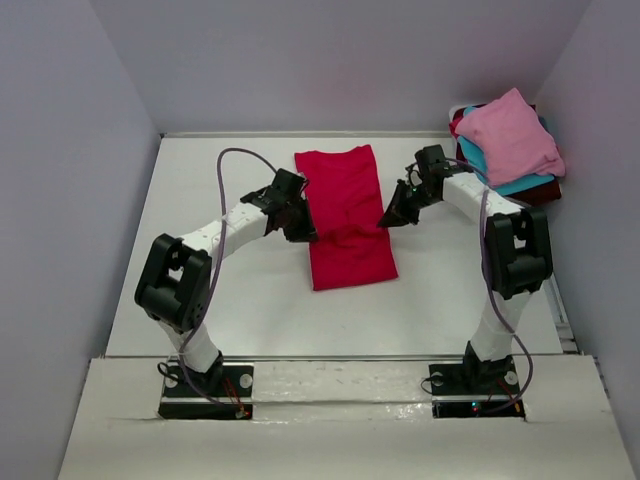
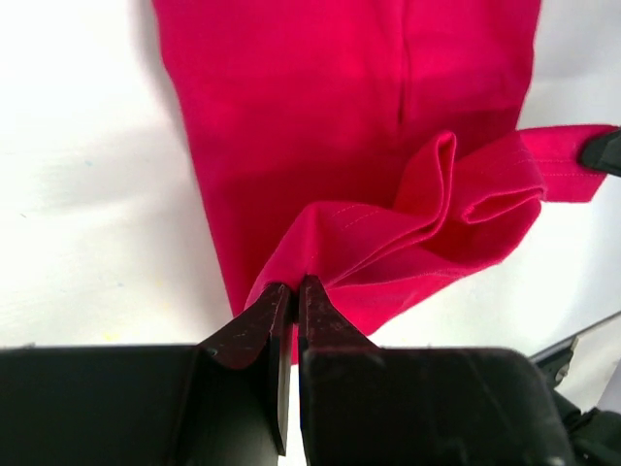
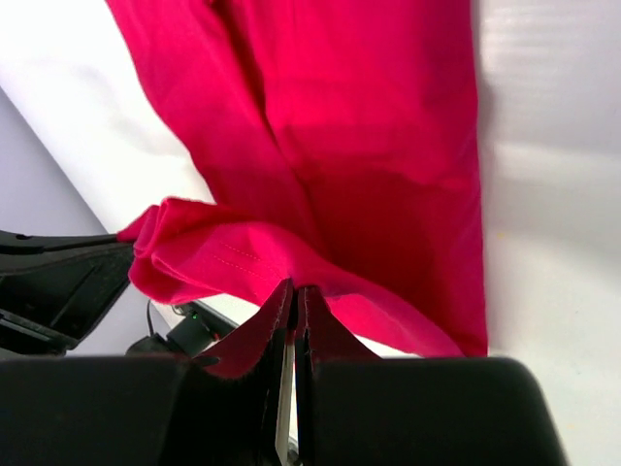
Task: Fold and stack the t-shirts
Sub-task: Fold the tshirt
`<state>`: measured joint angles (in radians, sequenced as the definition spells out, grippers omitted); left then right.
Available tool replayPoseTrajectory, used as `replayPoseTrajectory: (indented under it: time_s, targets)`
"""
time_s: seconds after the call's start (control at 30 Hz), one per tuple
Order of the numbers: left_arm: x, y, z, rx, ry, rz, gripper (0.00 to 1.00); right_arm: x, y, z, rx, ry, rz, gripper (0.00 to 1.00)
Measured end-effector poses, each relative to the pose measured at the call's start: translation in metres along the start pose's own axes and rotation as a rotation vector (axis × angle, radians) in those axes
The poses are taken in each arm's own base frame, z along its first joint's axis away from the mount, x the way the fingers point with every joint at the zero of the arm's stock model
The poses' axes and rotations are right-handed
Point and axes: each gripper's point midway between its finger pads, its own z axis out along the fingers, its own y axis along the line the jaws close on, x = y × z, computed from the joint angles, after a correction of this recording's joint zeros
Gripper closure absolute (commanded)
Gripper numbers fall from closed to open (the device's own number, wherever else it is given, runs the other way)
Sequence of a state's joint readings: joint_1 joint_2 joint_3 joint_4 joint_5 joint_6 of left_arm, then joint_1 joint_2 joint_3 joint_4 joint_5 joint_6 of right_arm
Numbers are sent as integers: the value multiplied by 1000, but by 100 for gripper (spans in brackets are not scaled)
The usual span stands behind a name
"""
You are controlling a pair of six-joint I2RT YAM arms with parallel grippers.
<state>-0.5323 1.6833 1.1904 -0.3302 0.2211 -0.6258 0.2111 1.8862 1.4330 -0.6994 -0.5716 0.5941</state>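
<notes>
The red shirt (image 1: 345, 190) lies in the middle of the surface (image 1: 220, 300). The left hand (image 1: 303, 233) is clamped on its left edge and the right hand (image 1: 390, 218) on its right edge. Other shirts (image 1: 510, 135) are piled at the far right corner.

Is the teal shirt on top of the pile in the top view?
No, the pink shirt lies on top, and the teal shirt shows only at the edges beneath it.

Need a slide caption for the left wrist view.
Left gripper shut on a bunched edge of the crimson t-shirt lying on the white table.
</notes>
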Motion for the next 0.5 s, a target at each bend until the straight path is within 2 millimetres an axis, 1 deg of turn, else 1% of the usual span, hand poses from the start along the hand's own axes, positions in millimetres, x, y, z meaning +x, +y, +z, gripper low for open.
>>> replayPoseTrajectory:
  time_s: [0.13, 0.27, 0.37, 0.5]
  targets:
    - [-16, 9, 9, -18, -6, -10, 94, -13, -1, 11, 13, 6, 5, 93]
    - [-33, 11, 17, -24, -17, -6, 94, -27, 0, 20, 21, 3, 4, 93]
    - [-48, 8, 23, -21, -28, 4, 94, -34, 3, 22, 21, 1, 1, 93]
    - [-61, 4, 32, -11, -32, 18, 94, -43, 7, 25, 19, -11, -10, 93]
